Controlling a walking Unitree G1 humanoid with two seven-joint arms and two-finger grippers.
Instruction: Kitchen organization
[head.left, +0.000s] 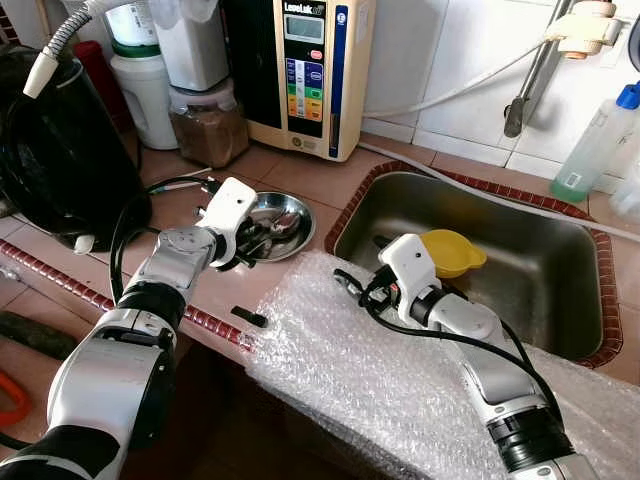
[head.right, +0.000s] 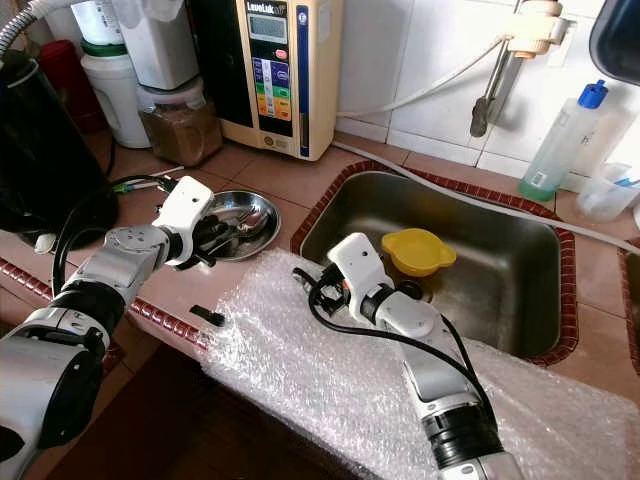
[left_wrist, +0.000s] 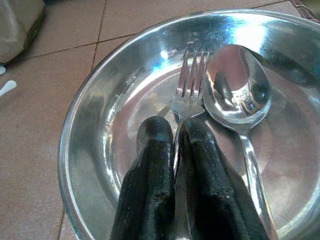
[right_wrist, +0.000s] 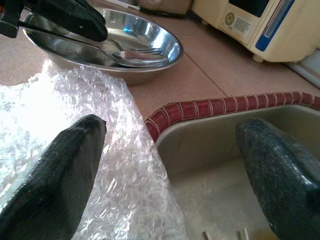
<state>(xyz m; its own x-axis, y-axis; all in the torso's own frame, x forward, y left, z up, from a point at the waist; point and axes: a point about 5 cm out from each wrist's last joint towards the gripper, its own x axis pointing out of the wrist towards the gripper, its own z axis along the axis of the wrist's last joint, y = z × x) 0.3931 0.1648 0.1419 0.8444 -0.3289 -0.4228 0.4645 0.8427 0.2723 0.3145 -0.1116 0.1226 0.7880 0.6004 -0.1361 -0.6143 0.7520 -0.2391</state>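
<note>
Stainless steel plate is sitting on the tiled bench just beside the sink, with a fork and spoon lying in it. Left pincer is reaching into the plate, fingers pinched tight on the fork's handle. Right pincer is hanging wide open over the bubble wrap at the sink's corner.

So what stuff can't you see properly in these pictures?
- Fork handle: in the left wrist view, the left gripper's shut fingers cover it.
- Sink drain: in the left eye view, the right gripper, open, and its arm block it.
- Counter edge: bubble wrap drapes over it in both eye views.
- Buttons on the cream appliance: too small to read.
- Green bottle: its label is too small to read.
</note>
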